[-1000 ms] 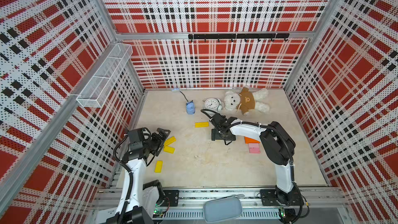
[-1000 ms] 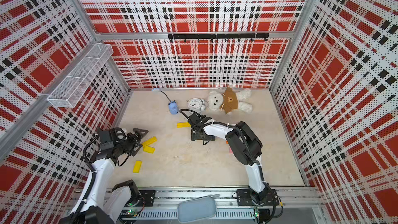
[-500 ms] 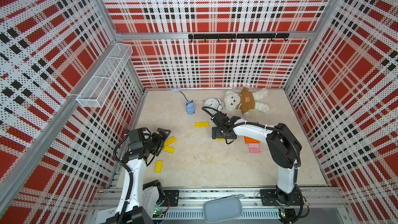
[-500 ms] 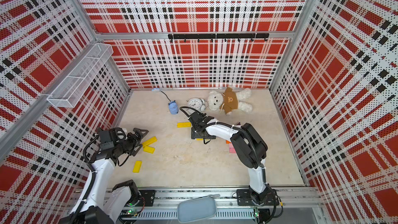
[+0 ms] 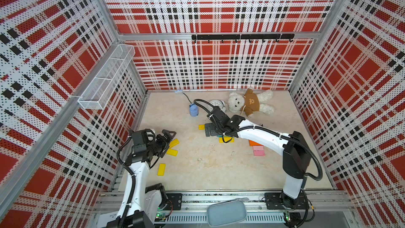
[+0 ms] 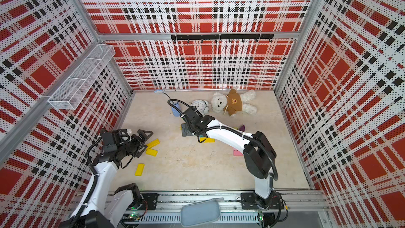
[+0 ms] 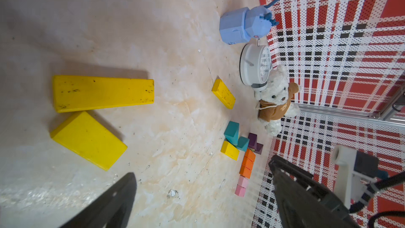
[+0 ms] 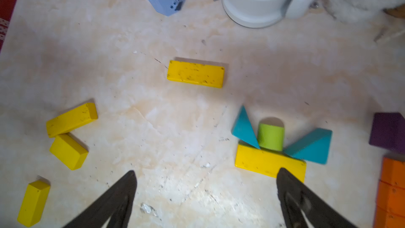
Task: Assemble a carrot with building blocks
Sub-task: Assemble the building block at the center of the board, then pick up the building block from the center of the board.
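Carrot top seems built: green stub [image 8: 271, 137], teal triangles [image 8: 245, 128], yellow bar [image 8: 260, 161]; body is left undone; left gripper [image 7: 201, 169], right gripper [image 8: 206, 172] are spread, empty.

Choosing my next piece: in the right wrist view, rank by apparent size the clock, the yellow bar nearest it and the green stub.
Largest: clock, partly cropped.
Then: yellow bar.
Smallest: green stub, though nearer the camera.
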Controlling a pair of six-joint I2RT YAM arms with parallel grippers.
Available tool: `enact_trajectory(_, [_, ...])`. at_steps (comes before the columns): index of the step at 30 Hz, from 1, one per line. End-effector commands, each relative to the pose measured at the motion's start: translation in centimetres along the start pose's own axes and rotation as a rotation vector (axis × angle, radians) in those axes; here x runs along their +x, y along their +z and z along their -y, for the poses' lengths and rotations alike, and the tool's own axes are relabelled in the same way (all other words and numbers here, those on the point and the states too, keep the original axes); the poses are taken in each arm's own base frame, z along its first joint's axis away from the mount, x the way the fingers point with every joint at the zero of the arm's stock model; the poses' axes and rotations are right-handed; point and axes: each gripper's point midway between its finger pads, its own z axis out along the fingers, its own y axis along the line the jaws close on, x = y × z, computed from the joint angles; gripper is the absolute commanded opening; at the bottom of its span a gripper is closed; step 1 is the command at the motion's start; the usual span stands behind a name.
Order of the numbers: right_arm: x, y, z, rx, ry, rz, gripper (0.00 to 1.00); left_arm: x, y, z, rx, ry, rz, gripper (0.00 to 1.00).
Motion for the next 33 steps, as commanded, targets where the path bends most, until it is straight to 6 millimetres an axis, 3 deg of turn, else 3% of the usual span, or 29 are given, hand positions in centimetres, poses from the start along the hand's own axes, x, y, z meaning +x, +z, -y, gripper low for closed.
enact_trajectory(1, [-0.8, 2.9, -0.7, 0.028, -0.038, -0.008, 1.00, 0.4, 0.0, 1.1, 0.058, 0.044, -0.008, 1.00])
enact_trajectory(6, [-2.2, 5.9, -1.5, 0.077, -0.019, -0.013, 1.00, 1.4, 0.1, 2.0, 0.084, 0.085, -0.029, 1.00])
enact_trajectory(17, [-2.6, 11.5, -1.5, 0.139, 0.010, -0.065, 1.00, 1.7, 0.2, 2.0, 0.089, 0.085, -0.037, 0.99])
enact_trajectory(24, [-2.4, 13.3, -0.9, 0.201, 0.010, -0.068, 1.00, 1.6, 0.1, 2.1, 0.096, 0.085, -0.034, 1.00])
enact_trajectory(33, [-1.1, 15.4, -1.6, 0.150, 0.022, -0.109, 1.00, 1.3, 0.0, 2.0, 0.100, 0.077, -0.024, 1.00])
